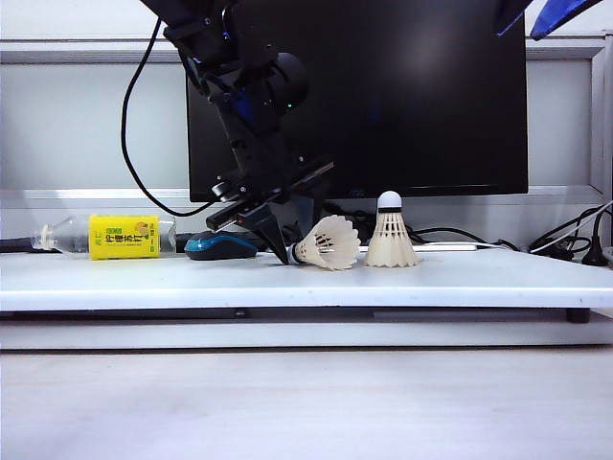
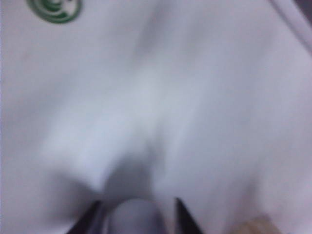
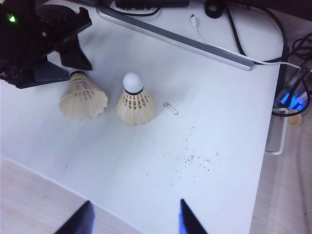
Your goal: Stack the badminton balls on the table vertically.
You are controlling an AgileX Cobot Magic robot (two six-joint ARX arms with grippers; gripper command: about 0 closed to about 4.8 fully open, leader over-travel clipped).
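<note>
Badminton balls unmarked; left tool seemingly pinches one's tip.

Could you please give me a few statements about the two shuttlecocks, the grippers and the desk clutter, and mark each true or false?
1. Both white feather shuttlecocks stand upright. False: the shuttlecock on its side lies by the left gripper; only the upright shuttlecock stands.
2. The left gripper's fingers are at the lying shuttlecock's cork end. True.
3. The right gripper holds a shuttlecock. False: it hangs open above the white table, away from both.
4. The shuttlecocks are already stacked. False: they sit side by side.
5. A blue computer mouse sits beside a yellow box. True.
</note>
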